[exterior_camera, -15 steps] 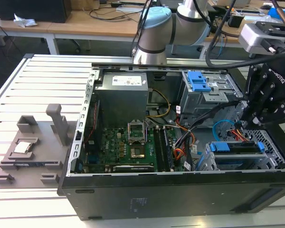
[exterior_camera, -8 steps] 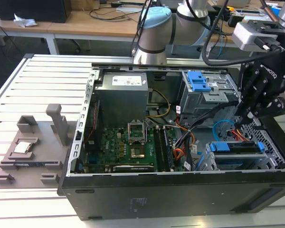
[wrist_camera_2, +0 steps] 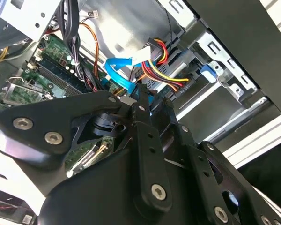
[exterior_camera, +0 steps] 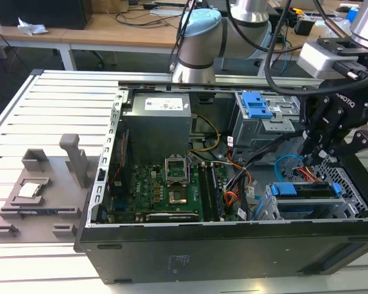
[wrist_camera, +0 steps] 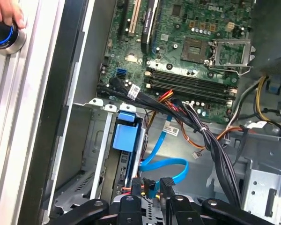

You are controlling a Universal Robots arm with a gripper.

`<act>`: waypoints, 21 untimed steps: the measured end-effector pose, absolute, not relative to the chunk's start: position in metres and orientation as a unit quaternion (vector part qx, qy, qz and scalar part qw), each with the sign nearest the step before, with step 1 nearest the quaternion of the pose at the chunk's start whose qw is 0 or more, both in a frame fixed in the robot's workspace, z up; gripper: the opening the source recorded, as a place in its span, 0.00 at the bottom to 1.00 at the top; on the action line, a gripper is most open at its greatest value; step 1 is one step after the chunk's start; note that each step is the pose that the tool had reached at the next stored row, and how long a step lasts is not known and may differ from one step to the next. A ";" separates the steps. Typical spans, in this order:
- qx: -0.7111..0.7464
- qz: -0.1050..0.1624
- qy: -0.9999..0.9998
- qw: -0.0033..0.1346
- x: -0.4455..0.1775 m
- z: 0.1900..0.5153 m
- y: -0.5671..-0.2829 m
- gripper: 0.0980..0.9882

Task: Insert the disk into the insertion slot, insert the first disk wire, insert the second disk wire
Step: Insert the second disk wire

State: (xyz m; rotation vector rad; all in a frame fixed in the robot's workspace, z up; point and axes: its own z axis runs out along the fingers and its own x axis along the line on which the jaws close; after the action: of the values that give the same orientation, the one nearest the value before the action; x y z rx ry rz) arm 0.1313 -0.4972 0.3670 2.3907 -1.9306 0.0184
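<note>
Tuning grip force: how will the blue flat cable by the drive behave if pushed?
Likely floppy but springy: the blue cable holds a loop. Probably light, being thin and flat. May snag the black wire bundle beside it.

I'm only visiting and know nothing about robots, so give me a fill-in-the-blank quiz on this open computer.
1. The ___ lies inside the insertion slot.
2. The looping cable beside the gripper is coloured ___.
3. The motherboard is coloured ___.
Missing words: disk, blue, green.
</note>
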 end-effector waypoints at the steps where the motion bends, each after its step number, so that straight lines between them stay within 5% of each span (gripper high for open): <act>1: 0.780 0.007 -0.625 0.035 0.131 0.366 -0.497 0.23; 13: 0.793 0.015 -0.608 0.045 0.129 0.362 -0.496 0.23; 16: 0.793 0.016 -0.608 0.046 0.129 0.362 -0.496 0.07; 21: 0.793 0.017 -0.608 0.047 0.129 0.362 -0.500 0.07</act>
State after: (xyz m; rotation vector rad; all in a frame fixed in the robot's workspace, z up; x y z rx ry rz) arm 0.1286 -0.4997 0.3617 2.4182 -1.8536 0.0523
